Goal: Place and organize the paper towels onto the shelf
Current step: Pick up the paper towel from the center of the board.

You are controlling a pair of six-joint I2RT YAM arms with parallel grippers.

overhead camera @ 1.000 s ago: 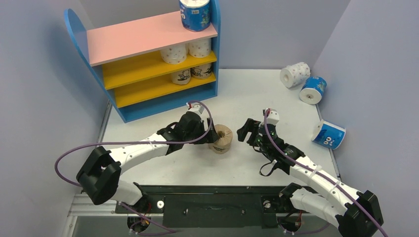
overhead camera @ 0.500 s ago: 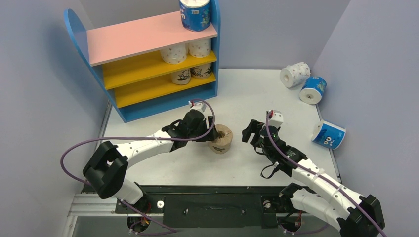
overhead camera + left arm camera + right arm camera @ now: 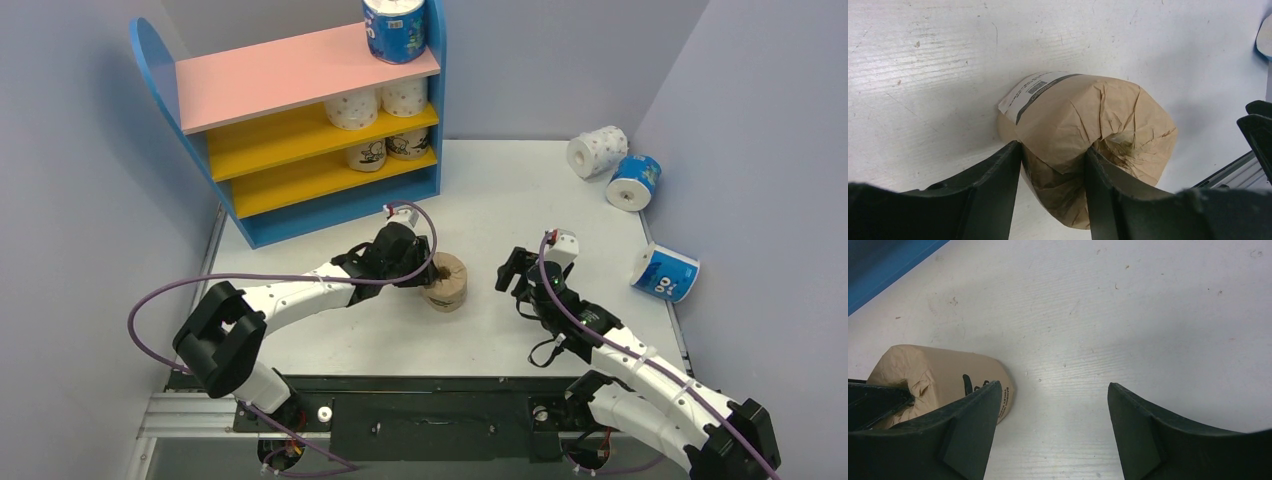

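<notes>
A tan paper towel roll (image 3: 447, 280) (image 3: 1088, 115) (image 3: 933, 375) stands on the table in front of the shelf (image 3: 300, 80). My left gripper (image 3: 425, 272) (image 3: 1054, 147) is shut on its near wall, one finger outside and one in the crumpled core. My right gripper (image 3: 510, 272) (image 3: 1053, 390) hangs open to the right of the roll, nothing between its fingers. A blue roll (image 3: 394, 28) stands on the pink top, two white dotted rolls (image 3: 352, 108) on the upper yellow board, two tan cartoon rolls (image 3: 367, 154) on the lower one.
Three loose rolls lie at the right: a white dotted one (image 3: 596, 151) and a blue one (image 3: 633, 181) in the far corner, another blue one (image 3: 665, 272) by the right wall. The shelf's blue base (image 3: 888, 265) is just beyond the tan roll.
My left gripper's jaws have closed onto the wall of the tan roll. My right gripper has moved a little to the right, still open.
</notes>
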